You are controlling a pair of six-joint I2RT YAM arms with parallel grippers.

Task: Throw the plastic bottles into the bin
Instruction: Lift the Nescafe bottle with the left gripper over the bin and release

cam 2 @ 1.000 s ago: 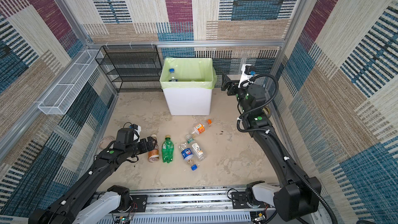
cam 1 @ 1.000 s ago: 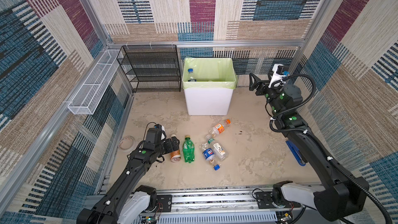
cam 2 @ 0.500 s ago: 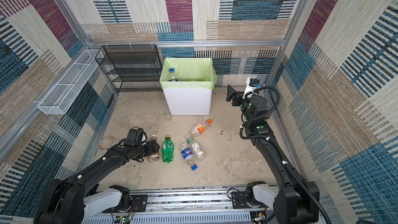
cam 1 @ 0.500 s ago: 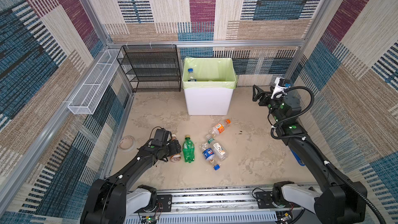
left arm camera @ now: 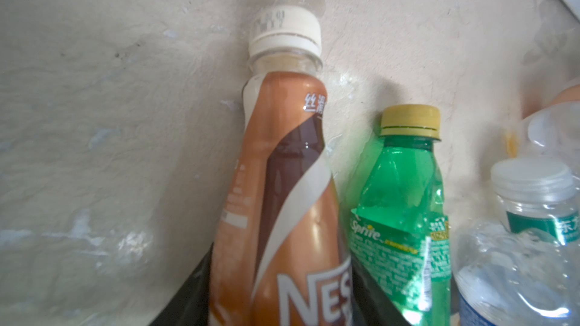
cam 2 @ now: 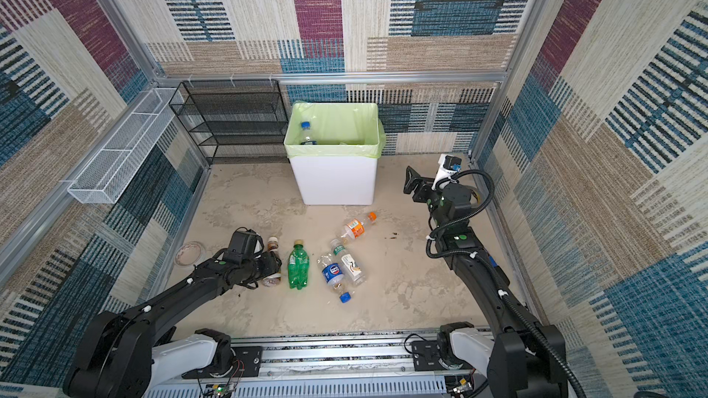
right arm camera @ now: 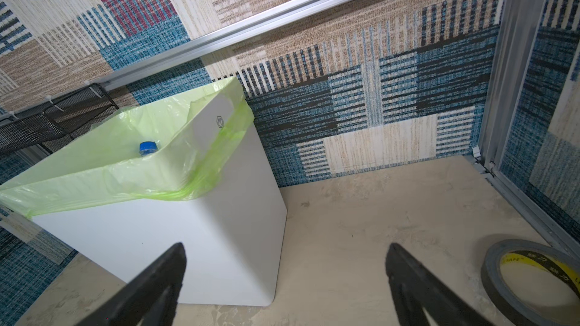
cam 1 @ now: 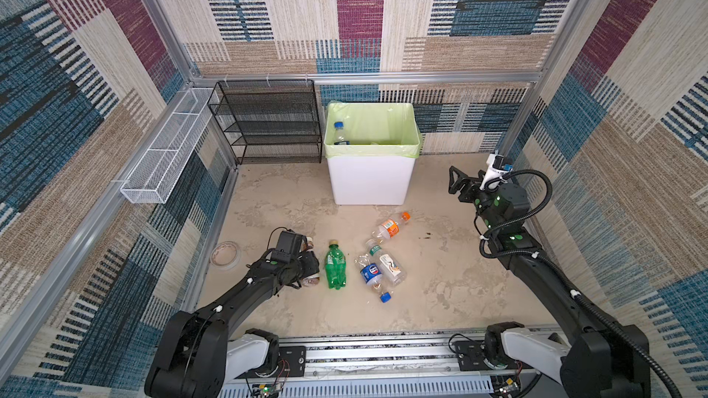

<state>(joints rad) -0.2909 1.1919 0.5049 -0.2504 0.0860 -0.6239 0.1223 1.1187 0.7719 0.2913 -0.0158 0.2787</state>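
1. The left gripper (cam 1: 307,262) is clenched on the brown bottle (left arm camera: 282,183), which lies in front of the bin (cam 1: 369,181), off its left corner.
2. The green bottle (cam 1: 335,268) and three clear bottles (cam 1: 389,266) also lie in front of the bin; a blue-capped bottle (cam 1: 339,132) sits inside it.
3. The right gripper (right arm camera: 285,252) hangs released and empty, just right of the bin.

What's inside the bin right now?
In both top views the bin holds a clear blue-capped bottle, leaning against the green liner. The front wall hides the bottom, so anything deeper cannot be seen.
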